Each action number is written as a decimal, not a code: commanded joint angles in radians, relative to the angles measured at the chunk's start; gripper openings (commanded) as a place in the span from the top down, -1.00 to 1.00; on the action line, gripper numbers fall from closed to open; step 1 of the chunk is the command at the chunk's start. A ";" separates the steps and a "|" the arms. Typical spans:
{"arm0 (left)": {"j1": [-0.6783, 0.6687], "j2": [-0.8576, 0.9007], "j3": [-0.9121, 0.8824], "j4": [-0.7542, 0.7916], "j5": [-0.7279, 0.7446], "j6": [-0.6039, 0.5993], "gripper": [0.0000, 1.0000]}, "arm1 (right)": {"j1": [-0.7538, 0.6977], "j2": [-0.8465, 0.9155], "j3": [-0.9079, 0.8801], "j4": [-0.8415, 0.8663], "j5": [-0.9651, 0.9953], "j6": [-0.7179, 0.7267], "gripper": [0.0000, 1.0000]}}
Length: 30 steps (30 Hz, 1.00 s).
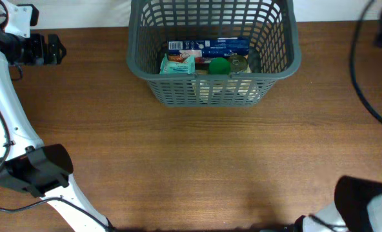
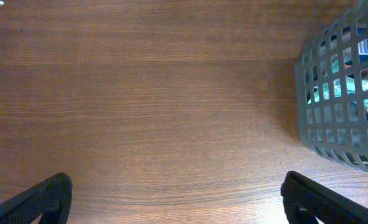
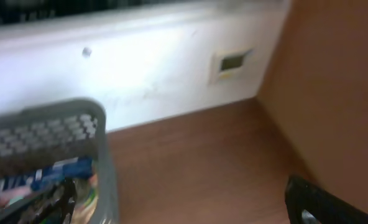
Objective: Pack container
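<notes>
Nearest the lens, in the left wrist view, we saw the left end effector [image 2: 176,190]. Its two dark fingers sat in the lower corners of the frame, spread wide apart over the bare wooden desk [image 2: 140,112] and holding nothing. At that frame's right edge stood the container [image 2: 333,124], a grey lattice basket. Seen from overhead, it rested on the desk at top centre. On its floor lay a blue box [image 1: 224,46], a teal packet [image 1: 177,64], a green lid [image 1: 219,66] and a round yellowish item [image 1: 240,63]. Of the right end effector [image 3: 324,202] we saw two dark fingers, at the lower left and lower right of its wrist view. They were wide apart.
</notes>
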 commanded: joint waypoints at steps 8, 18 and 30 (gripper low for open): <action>0.000 0.000 -0.006 -0.001 0.004 -0.013 -0.98 | -0.028 -0.280 0.004 0.000 0.009 -0.007 -0.98; 0.000 0.000 -0.006 -0.001 0.004 -0.013 -0.98 | -0.028 -0.315 0.002 -0.095 0.009 -0.007 -0.98; 0.000 0.000 -0.006 0.000 0.004 -0.013 -0.98 | -0.027 -0.635 -0.495 0.273 -0.226 -0.006 -0.98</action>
